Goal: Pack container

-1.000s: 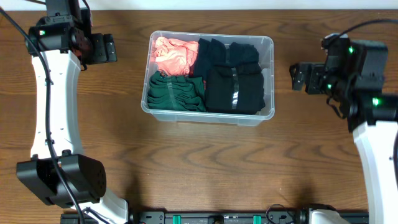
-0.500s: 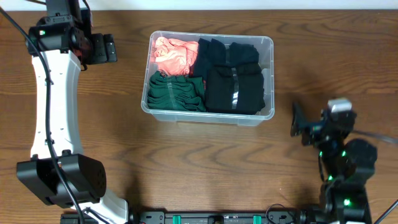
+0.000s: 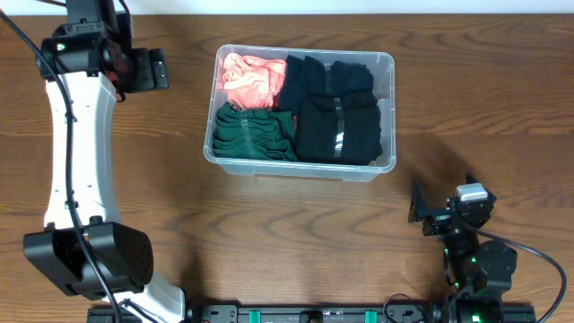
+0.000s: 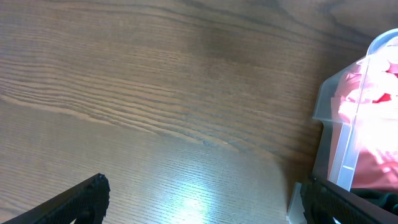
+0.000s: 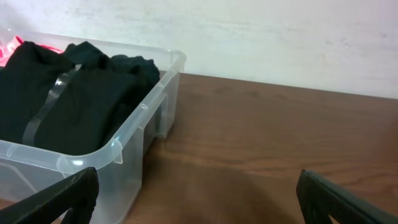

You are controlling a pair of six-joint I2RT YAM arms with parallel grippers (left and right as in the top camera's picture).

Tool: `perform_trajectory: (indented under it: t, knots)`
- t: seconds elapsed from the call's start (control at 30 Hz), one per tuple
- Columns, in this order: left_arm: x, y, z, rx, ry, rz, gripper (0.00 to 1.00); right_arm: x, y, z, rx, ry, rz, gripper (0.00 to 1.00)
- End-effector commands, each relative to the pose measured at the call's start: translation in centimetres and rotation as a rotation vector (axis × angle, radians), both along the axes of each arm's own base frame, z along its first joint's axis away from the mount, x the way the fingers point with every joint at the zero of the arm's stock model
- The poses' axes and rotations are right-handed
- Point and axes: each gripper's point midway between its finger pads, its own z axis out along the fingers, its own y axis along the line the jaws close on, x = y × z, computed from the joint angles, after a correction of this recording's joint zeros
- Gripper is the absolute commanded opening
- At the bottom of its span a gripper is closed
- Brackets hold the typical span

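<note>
Container (image 3: 300,169) of folded clothes (image 3: 339,126) (pink, green, black), left claw (image 3: 161,69) and right claw (image 3: 418,212) wide open, empty

Left gripper (image 3: 158,69), upper left of frame: jaws spread wide, empty. Right gripper (image 3: 420,213), lower right: likewise.

White links (image 3: 70,135), blk joints (image 3: 90,256), green LEDs (image 3: 61,46)

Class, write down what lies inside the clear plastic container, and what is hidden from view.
Inside the container sit folded clothes: a pink garment, a dark green garment and black garments. Whatever lies beneath them is covered and cannot be seen.
</note>
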Motion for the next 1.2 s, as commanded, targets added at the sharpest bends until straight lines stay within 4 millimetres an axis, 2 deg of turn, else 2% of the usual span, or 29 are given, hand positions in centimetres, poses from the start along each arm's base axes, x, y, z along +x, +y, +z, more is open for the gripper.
perform_trajectory:
  t: [0.0, 0.1, 0.3, 1.17]
  knots:
    - [-0.1, 0.2, -0.5, 0.0, 0.015, 0.01, 0.98, -0.1, -0.1, -0.5, 0.009, -0.019, -0.004, 0.99]
    - [-0.1, 0.2, -0.5, 0.0, 0.015, 0.01, 0.98, -0.4, -0.1, -0.9, 0.009, -0.007, -0.004, 0.99]
    - [-0.1, 0.2, -0.5, 0.0, 0.015, 0.01, 0.98, -0.6, -0.2, 0.3, 0.001, -0.059, -0.014, 0.99]
    - [-0.1, 0.2, -0.5, 0.0, 0.015, 0.009, 0.98, -0.6, 0.0, 0.3, 0.001, -0.058, -0.002, 0.99]
